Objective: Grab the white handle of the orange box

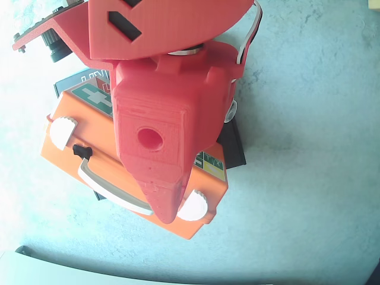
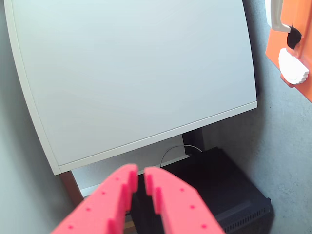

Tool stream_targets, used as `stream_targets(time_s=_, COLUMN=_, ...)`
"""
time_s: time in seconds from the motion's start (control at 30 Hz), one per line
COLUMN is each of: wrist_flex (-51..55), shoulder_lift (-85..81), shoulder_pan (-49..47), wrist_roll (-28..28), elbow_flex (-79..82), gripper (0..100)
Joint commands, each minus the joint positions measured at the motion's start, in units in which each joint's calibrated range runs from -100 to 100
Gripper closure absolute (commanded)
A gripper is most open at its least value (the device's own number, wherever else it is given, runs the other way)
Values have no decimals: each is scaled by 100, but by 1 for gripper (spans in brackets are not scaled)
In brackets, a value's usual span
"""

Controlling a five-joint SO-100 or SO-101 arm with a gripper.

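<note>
The orange box (image 1: 74, 127) lies on a flat black box, with green-and-white cross stickers on its lid. Its white handle (image 1: 110, 189) runs along the front edge between two round white latches. My red gripper (image 1: 166, 217) hangs over the box in the overhead view and hides the handle's right end; its tip points down near the right latch (image 1: 194, 208). In the wrist view the gripper (image 2: 139, 171) is shut and empty at the bottom. The handle (image 2: 275, 14) and the orange box (image 2: 300, 14) show only at the top right corner, apart from the fingers.
The flat black box (image 1: 234, 142) sticks out from under the orange one. A white board (image 2: 131, 73) fills most of the wrist view, with a dark black case (image 2: 219, 190) below it. The grey table (image 1: 309, 178) stretches to the right.
</note>
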Motion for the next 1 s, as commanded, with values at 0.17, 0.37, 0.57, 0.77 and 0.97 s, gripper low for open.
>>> stream_targets(time_s=0.17, wrist_flex=72, shoulder_lift=56, shoulder_pan=-78, wrist_roll=21, elbow_flex=379, gripper=98)
stream_targets(time_s=0.37, wrist_flex=30, shoulder_lift=56, shoulder_pan=-70, wrist_roll=21, elbow_flex=379, gripper=98)
stream_targets(time_s=0.57, wrist_flex=81, shoulder_lift=56, shoulder_pan=-78, wrist_roll=-15, elbow_flex=379, gripper=97)
stream_targets(time_s=0.77, wrist_flex=47, shoulder_lift=65, shoulder_pan=-78, wrist_roll=27, elbow_flex=370, gripper=68)
stream_targets(time_s=0.97, wrist_flex=13, shoulder_lift=242, shoulder_pan=-93, wrist_roll=392, elbow_flex=326, gripper=48)
